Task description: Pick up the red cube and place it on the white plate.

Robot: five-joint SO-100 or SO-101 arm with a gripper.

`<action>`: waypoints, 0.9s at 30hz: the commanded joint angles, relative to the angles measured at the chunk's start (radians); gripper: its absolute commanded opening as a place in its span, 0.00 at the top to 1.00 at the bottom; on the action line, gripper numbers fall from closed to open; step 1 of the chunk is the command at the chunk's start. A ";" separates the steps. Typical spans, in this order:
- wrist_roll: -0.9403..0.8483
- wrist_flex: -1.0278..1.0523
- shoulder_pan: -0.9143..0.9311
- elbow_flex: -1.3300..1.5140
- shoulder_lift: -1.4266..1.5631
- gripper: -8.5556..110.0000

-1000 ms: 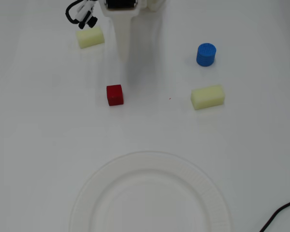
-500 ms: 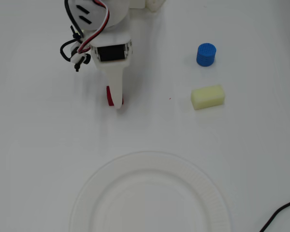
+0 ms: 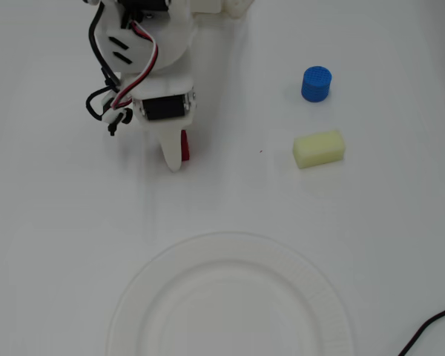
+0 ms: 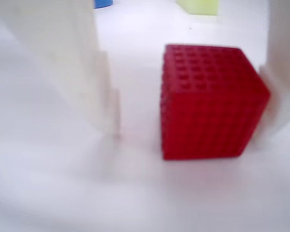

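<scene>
No brand, label or writing could be read in either view.

In the overhead view, the white two-finger gripper (image 3: 179, 152) was seen lowered to the white table (image 3: 52, 222), with only a sliver of the small dark-red grid-textured cube (image 3: 185, 145) showing at its right side. A blue ribbed cylinder (image 3: 316, 84) and a pale yellow foam block (image 3: 319, 148) lay well to the right of the gripper, and the large round white ribbed plate (image 3: 163, 274) lay below it.

In the wrist view, the cube (image 4: 210, 101) was shown whole, resting on the table between the parted fingers (image 4: 63, 63); it was touched by the right one, while a gap was left at the left, so nothing was yet clamped.
</scene>
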 commanded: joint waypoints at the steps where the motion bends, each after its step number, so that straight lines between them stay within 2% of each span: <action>1: -0.020 -0.020 0.012 -0.023 -0.006 0.83; 5: -0.043 -0.049 0.012 0.005 0.018 0.93; 11: -0.034 -0.167 -0.002 0.164 0.239 0.93; 17: -0.052 -0.609 -0.080 0.580 0.765 0.93; 21: -0.058 -0.716 -0.192 0.686 0.974 0.93; 24: -0.041 -0.776 -0.261 0.687 0.982 0.93; 27: -0.020 -0.838 -0.295 0.621 0.824 0.93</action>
